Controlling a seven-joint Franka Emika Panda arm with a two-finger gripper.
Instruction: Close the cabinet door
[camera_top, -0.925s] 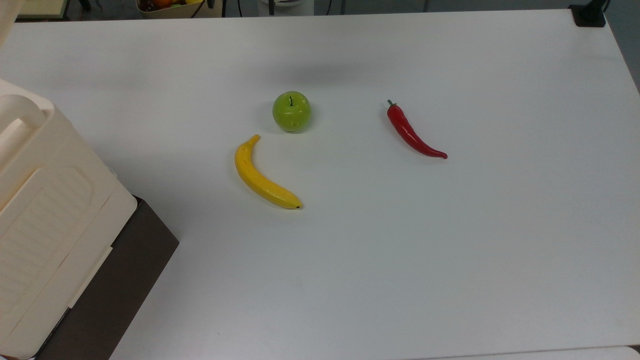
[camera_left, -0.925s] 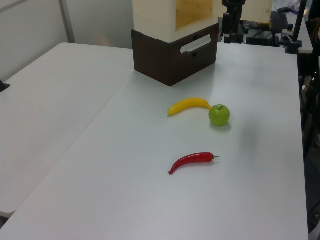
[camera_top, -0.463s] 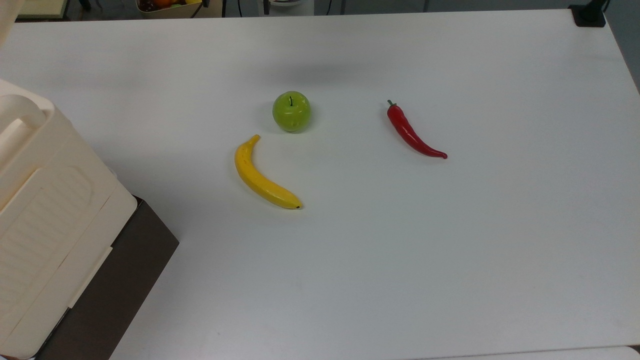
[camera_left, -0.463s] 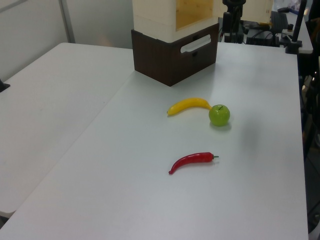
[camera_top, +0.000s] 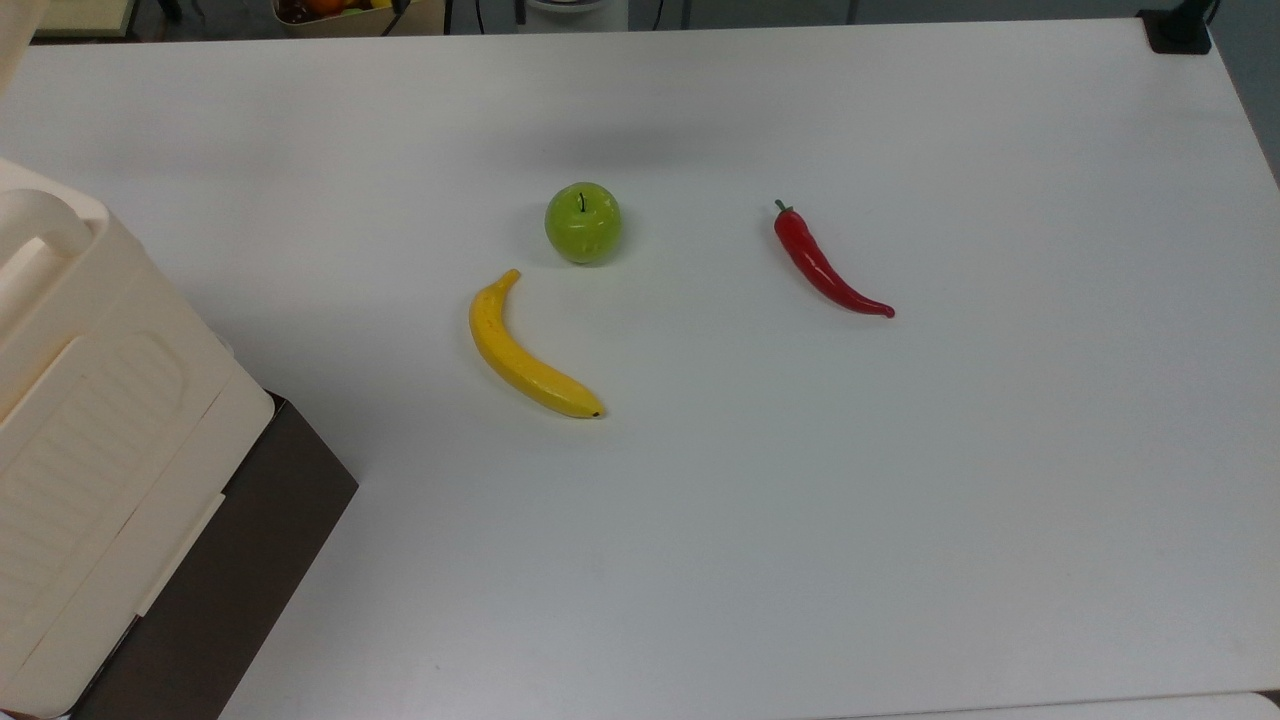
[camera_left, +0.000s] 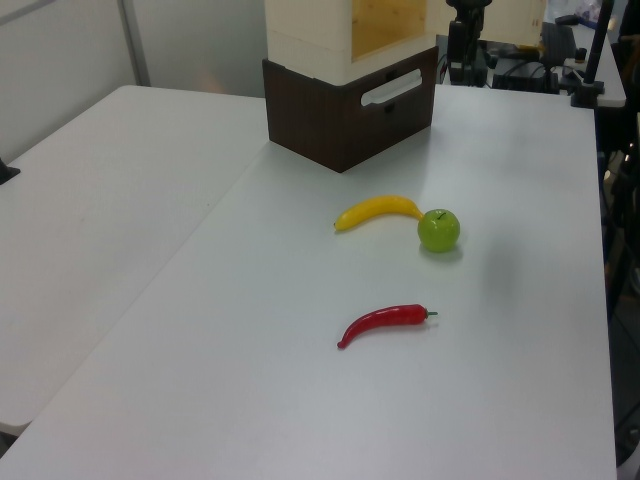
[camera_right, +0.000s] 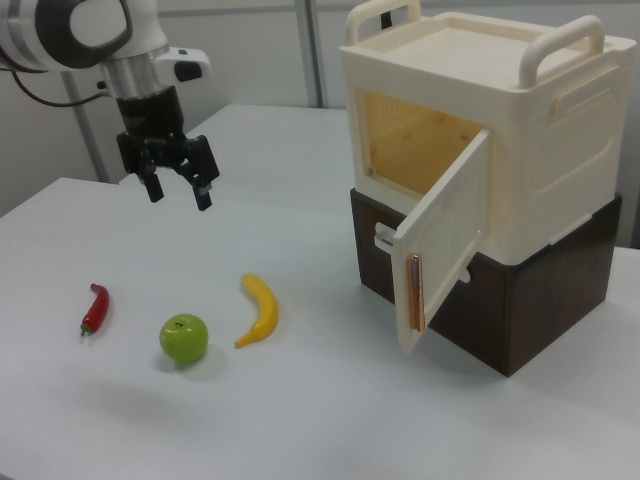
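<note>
Gripper (camera_right: 180, 188) released, empty, above table; cabinet door (camera_right: 440, 242) ajar, well apart.

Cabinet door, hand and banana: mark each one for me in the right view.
cabinet door (camera_right: 443, 238): right view, middle of the open panel's inner face.
hand (camera_right: 178, 187): right view, midway between its spread fingertips.
banana (camera_right: 260, 309): right view, middle of its curved body.

Cabinet (camera_top: 90, 420) cut off at top view's left.
</note>
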